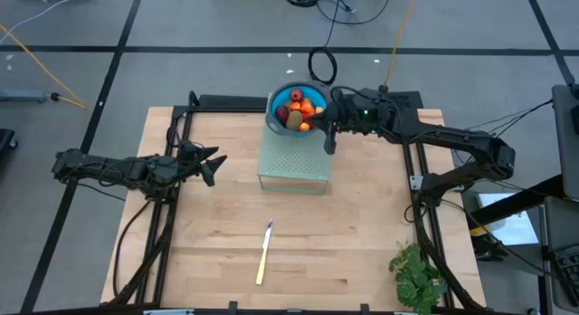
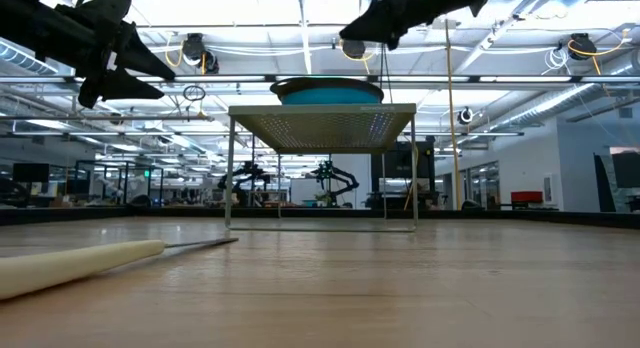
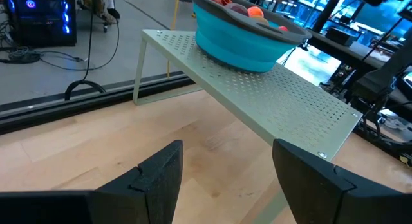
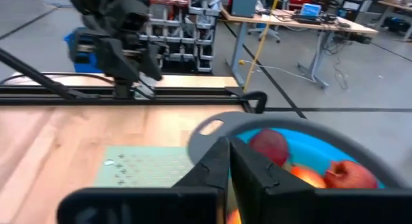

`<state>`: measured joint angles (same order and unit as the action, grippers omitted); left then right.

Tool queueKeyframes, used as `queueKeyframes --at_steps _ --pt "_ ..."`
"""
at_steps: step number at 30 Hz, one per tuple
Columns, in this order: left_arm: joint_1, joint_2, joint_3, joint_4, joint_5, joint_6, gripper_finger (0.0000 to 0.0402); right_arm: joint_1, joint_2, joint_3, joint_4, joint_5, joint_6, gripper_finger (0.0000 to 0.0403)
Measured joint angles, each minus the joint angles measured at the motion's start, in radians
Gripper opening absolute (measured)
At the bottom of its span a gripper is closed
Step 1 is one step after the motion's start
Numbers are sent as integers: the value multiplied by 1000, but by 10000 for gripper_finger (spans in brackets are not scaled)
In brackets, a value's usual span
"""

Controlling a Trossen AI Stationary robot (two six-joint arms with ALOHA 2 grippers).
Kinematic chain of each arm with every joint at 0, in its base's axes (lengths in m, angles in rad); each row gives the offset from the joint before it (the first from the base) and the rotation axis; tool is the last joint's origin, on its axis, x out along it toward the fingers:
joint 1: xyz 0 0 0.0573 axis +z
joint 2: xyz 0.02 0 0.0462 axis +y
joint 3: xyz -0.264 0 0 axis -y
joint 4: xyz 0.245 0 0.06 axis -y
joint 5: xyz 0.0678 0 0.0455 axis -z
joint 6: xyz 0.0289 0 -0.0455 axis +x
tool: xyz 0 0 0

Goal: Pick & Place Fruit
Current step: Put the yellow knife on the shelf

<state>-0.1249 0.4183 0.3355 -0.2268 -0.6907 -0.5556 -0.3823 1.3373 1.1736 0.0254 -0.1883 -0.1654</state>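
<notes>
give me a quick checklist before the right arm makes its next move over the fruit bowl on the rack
1. Right end effector at the bowl rim: ok.
2. Right end effector shut: ok; holding anything: no.
3. Fruit all inside bowl: ok.
4. Bowl fully seated on the rack: not ok, it overhangs the far edge.
5. Left end effector open, clear of rack: ok.
6. Knife away from both arms: ok.

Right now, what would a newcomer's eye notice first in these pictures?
The blue bowl heaped with fruit draws the eye first; it sits at the back of a pale perforated rack mid-table. The right end effector hovers shut beside the bowl, while the left end effector waits open at the table's left.
</notes>
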Motion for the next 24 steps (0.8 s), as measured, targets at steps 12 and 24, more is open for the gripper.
queueKeyframes --at_steps 12,24 --pt "0 0 0 0 0 0 241 140 0 -6 8 -26 74 1" --pt "0 0 0 0 0 0 241 242 -18 -7 -4 58 106 0"
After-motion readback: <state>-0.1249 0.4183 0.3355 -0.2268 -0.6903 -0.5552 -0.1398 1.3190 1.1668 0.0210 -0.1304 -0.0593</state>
